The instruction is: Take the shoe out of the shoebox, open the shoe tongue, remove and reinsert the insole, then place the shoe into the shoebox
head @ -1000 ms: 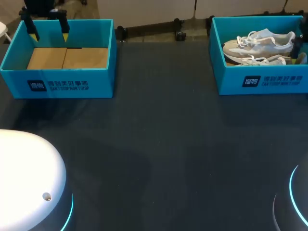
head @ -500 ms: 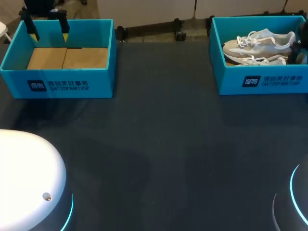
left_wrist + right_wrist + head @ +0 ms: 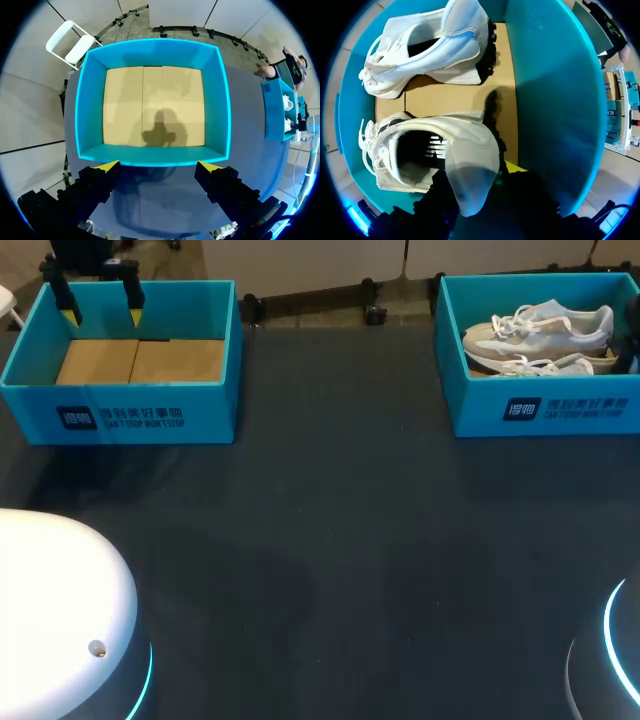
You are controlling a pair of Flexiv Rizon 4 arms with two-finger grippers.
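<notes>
Lifting out (step in hand): this is judged to be the first step, since the shoe (image 3: 470, 145) is not yet out of its box. A firm hold on the heel collar is advised, followed by a straight upward lift until the sole is above the wall. That way the toe and loose laces are not dragged against the second shoe (image 3: 435, 40) or the rim.
Shoe, place: it is seen inside the right shoebox (image 3: 545, 410), on the cardboard floor, just beside the second shoe.
Shoe, heading: the long axis is laid along the length of the box. The toe is pointed toward the robot's left and the heel toward the right end wall, with the opening turned upward.
Second shoe: the same heading is shown, but it appears to be tipped toward its side.
Right claw (image 3: 477, 172): it is positioned at the shoe's heel, low in the box. Whether the heel is actually clamped cannot be told.
Left claw (image 3: 159, 169): it is spread wide with nothing in it, above the edge of the left shoebox (image 3: 120, 415), in which only bare cardboard is seen.
Table (image 3: 330, 540): both boxes are carried at its far side, well apart.
</notes>
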